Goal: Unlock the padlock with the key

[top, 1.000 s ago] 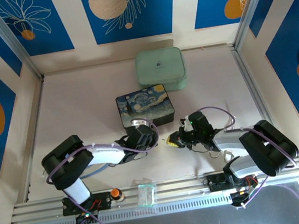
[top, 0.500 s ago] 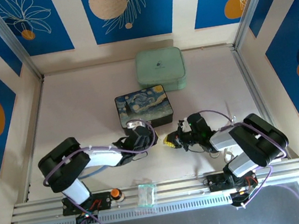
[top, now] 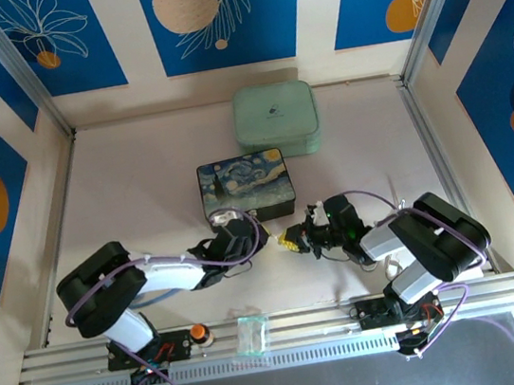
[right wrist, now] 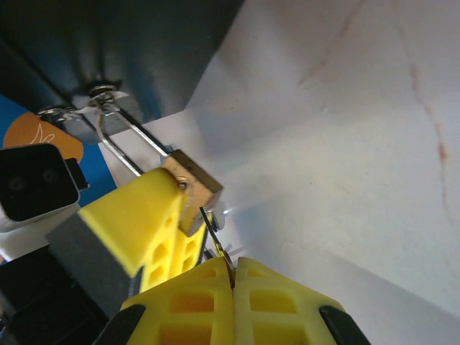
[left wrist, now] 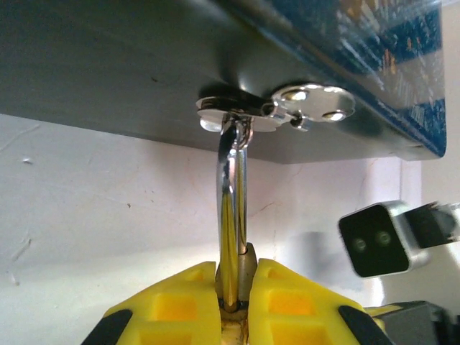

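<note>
— Blue leaf-print wall panels (top: 213, 17), a pale scuffed table (top: 142, 189), and all the fuss is at the front of that painted tin box (top: 246, 185). Where's the padlock?

— Hanging from the box's shiny hasp (left wrist: 237, 108). The padlock (right wrist: 194, 190) is a small brass block on a thin polished steel loop. The left gripper (left wrist: 233, 287) is clamped on it, with a yellow pad on either side of the block's top.

— And the key?

— The key (right wrist: 215, 233) is a thin dark sliver pinched flat in the right gripper (right wrist: 232, 277), jaws tight together. Its tip is right at the block's underside. Whether it's seated, I can't tell.

— Fiddly?

— I'd say so. Both look light, rigid and slick. The lock would likely swing on that hasp, so holding the block seems right. The key looks thin, so it's best held near its head and turned gently.
</note>
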`<state>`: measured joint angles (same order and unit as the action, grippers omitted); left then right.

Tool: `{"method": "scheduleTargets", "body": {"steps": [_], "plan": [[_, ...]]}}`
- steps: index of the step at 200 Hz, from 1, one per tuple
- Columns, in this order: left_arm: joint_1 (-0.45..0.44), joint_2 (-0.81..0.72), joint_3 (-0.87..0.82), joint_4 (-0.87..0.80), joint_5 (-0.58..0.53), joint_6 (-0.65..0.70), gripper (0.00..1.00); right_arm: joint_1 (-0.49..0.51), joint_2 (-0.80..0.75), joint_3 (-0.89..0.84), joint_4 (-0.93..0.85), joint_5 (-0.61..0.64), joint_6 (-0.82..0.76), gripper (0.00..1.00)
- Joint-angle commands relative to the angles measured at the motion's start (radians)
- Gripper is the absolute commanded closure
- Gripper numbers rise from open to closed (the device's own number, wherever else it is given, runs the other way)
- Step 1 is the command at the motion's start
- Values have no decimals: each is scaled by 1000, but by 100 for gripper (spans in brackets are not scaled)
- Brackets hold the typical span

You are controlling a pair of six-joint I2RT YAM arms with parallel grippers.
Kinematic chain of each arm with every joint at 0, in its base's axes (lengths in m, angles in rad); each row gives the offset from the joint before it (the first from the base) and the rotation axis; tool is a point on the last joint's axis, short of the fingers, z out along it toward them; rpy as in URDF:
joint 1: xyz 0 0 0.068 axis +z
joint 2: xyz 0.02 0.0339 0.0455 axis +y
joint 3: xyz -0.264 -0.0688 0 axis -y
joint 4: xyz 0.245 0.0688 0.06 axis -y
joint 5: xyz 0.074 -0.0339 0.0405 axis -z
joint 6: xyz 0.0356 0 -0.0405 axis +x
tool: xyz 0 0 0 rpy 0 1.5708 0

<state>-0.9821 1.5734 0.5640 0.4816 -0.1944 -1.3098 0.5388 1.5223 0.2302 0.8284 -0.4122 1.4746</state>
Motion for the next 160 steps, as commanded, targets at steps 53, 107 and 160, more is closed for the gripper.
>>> {"method": "scheduleTargets", "body": {"steps": [53, 107, 160], "plan": [[-2, -98, -26, 43, -42, -116, 94, 54, 9, -9, 80, 26, 63, 100], [-2, -92, -41, 78, -36, -152, 94, 74, 76, -52, 266, 97, 111, 100], [-2, -68, -50, 106, -39, -168, 94, 91, 118, -57, 361, 126, 116, 100]]}}
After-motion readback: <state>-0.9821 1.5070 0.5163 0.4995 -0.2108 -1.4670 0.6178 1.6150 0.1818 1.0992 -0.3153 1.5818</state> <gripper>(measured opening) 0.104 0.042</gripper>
